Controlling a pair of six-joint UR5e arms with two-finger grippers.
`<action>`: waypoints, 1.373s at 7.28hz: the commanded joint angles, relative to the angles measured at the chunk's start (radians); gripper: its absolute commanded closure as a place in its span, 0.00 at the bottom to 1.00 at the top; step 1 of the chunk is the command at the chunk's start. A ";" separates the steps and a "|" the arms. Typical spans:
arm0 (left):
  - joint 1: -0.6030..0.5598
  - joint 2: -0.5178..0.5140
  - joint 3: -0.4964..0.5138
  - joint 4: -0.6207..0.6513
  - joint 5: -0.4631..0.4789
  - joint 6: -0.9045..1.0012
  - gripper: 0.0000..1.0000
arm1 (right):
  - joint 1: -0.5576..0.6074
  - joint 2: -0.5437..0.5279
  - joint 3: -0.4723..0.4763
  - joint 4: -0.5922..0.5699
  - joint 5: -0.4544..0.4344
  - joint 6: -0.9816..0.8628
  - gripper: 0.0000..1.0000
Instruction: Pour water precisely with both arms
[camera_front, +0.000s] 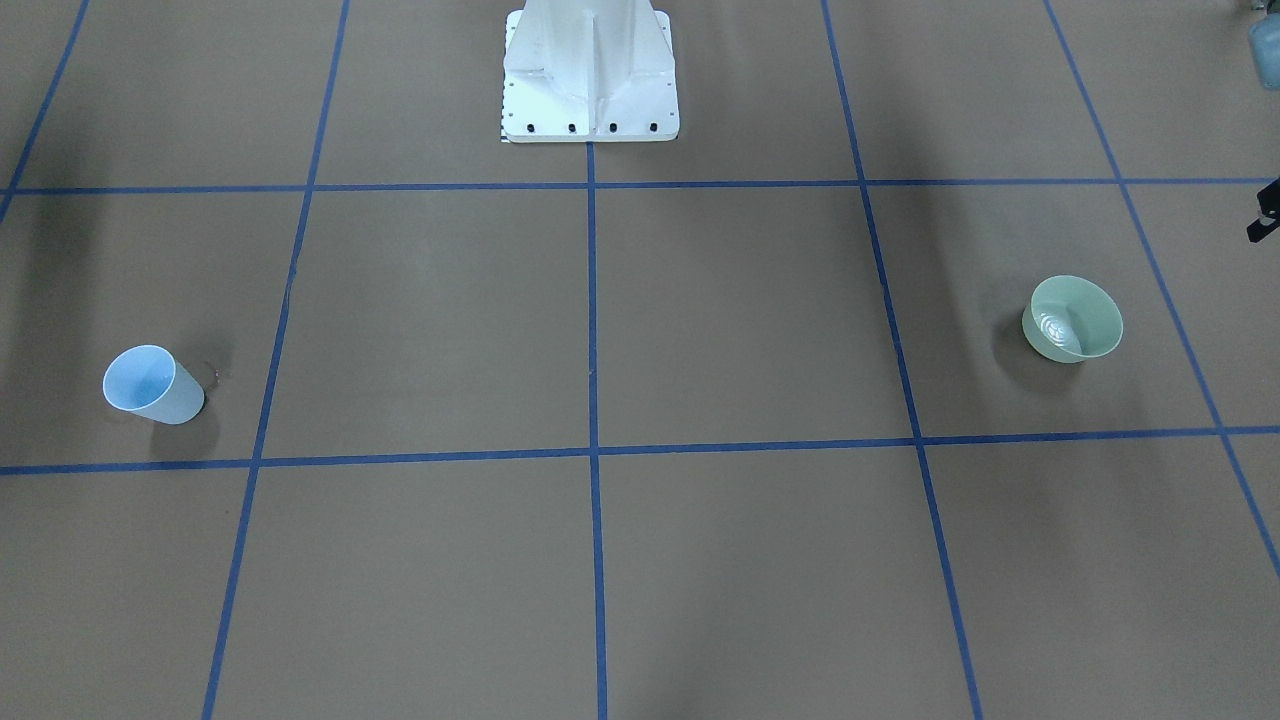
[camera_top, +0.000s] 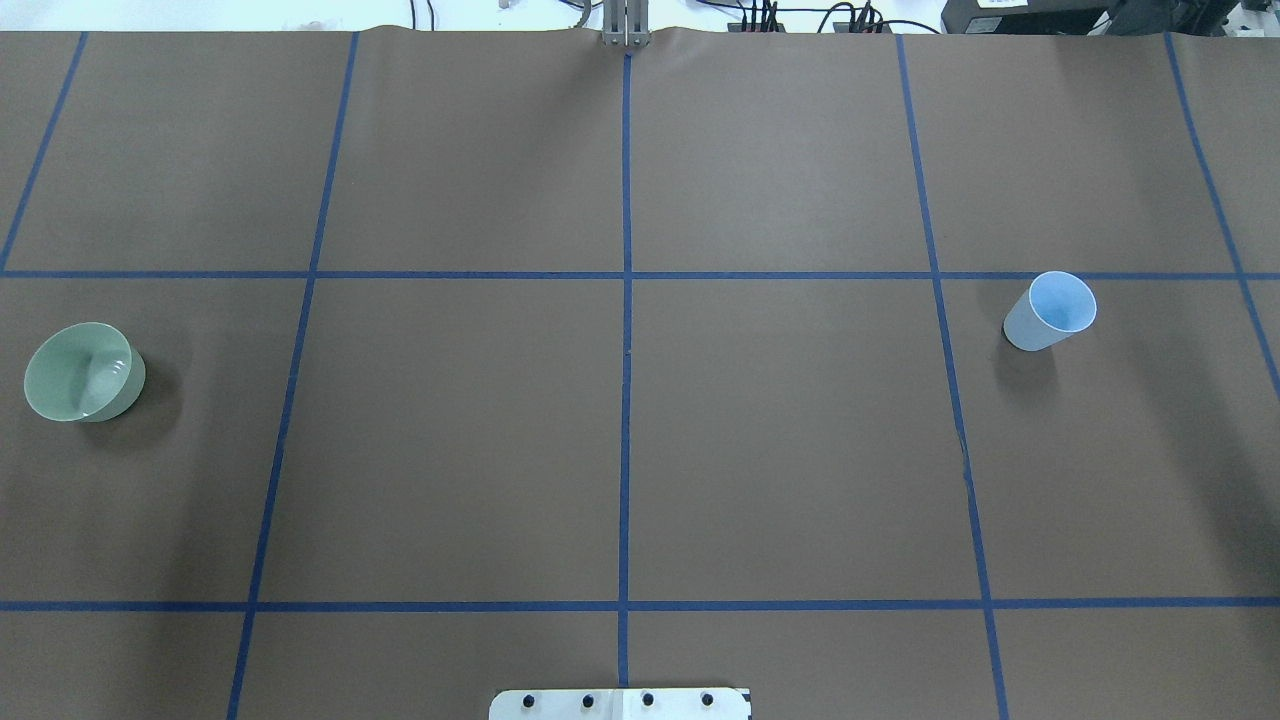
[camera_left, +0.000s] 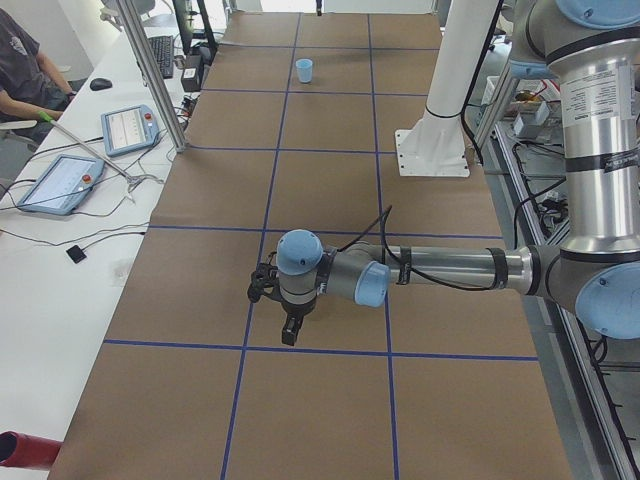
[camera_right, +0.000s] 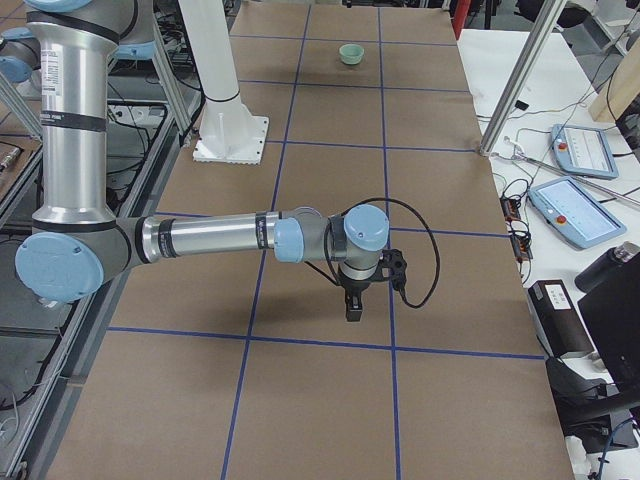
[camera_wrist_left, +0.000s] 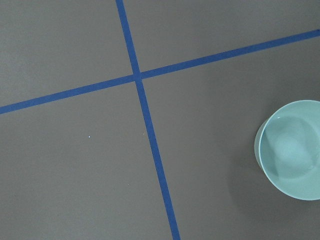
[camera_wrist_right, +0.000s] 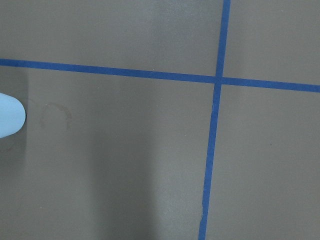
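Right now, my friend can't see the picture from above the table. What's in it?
A pale green bowl sits far left and a light blue cup far right on a brown table crossed by blue tape lines. A white bolted plate pokes in at the bottom edge.

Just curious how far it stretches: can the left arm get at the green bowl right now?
Probably yes. The left gripper hangs above the table, its wrist camera sees the green bowl just off to one side, and nothing stands beside it.

One blue cup (camera_front: 152, 385), one green bowl (camera_front: 1095, 312) (empty), two arms (camera_left: 450, 268) (camera_right: 210, 238), one pedestal (camera_front: 590, 80).
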 joint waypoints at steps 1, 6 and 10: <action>0.001 0.003 0.007 -0.006 -0.001 -0.001 0.00 | 0.000 0.001 -0.004 0.000 0.000 -0.001 0.00; 0.001 -0.124 -0.002 0.190 -0.001 -0.128 0.00 | 0.000 0.001 -0.009 0.000 0.002 -0.001 0.00; 0.060 -0.124 0.011 0.113 -0.082 -0.176 0.00 | -0.005 0.005 -0.006 0.000 0.003 -0.001 0.00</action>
